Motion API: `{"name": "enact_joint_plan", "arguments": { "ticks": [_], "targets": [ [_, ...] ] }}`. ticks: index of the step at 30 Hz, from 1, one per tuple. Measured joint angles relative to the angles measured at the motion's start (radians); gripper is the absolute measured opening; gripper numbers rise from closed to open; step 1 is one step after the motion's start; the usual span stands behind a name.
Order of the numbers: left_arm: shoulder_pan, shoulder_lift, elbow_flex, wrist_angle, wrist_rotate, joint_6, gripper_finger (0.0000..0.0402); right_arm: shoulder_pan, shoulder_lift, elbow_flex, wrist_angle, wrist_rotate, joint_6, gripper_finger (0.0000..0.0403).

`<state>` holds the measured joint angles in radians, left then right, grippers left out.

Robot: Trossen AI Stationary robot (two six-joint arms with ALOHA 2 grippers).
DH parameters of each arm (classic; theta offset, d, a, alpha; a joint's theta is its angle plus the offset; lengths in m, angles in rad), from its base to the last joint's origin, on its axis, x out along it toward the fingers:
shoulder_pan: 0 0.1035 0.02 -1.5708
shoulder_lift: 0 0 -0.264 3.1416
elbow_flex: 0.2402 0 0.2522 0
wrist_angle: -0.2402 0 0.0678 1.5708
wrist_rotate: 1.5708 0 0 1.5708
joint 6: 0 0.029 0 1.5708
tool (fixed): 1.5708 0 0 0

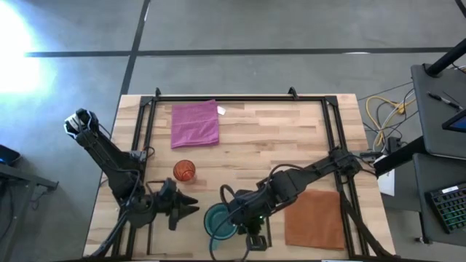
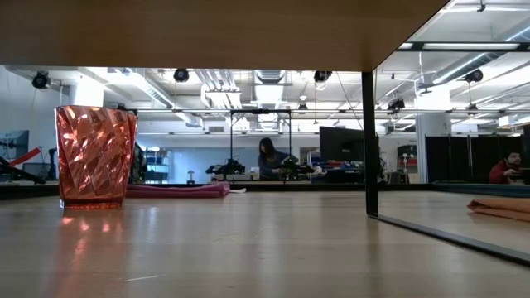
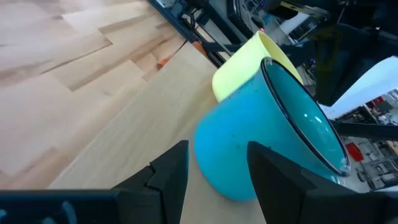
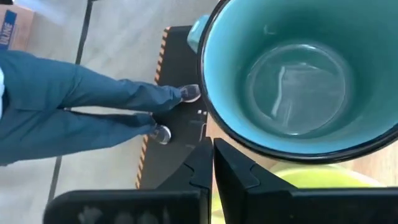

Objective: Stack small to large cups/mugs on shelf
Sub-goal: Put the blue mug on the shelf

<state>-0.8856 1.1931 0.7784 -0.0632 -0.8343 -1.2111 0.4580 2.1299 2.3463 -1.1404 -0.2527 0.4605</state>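
Observation:
The teal mug (image 1: 216, 222) stands upright on the raised shelf near the table's near edge; it also shows in the left wrist view (image 3: 249, 149) and the right wrist view (image 4: 292, 74). The yellow mug (image 3: 245, 65) is right beside it, hidden under my right arm in the high view. My left gripper (image 1: 191, 209) is open just left of the teal mug, touching nothing. My right gripper (image 1: 242, 222) is shut at the teal mug's right side. The red-orange cup (image 1: 184, 171) stands upright farther back, and also shows in the low view (image 2: 93, 157). I cannot pick out the shelf's strips. My right gripper is shut on the yellow mug (image 4: 311, 190), coming from the table's right side and slanting down. Yellow shows between and beside the fingers (image 4: 239, 177), which hide the place of contact, so the part cannot be told. The fingertips reach just under the teal mug's rim (image 4: 214, 130).
A magenta cloth (image 1: 195, 124) lies at the far left of the table. A rust-brown mat (image 1: 313, 218) lies near the right edge. Black frame rails (image 1: 240, 97) run along the table's sides. A person's legs (image 4: 81, 106) stand on the floor past the near edge.

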Motion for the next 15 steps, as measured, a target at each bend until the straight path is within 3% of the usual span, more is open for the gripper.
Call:
{"name": "enact_joint_plan", "arguments": {
  "ticks": [15],
  "targets": [
    [0.008, 0.000, 0.000, 0.002, -0.006, 0.020, 0.0151, -0.009, 0.035, 0.000, 0.029, 0.026, -0.023, 0.0008]
  ]
}}
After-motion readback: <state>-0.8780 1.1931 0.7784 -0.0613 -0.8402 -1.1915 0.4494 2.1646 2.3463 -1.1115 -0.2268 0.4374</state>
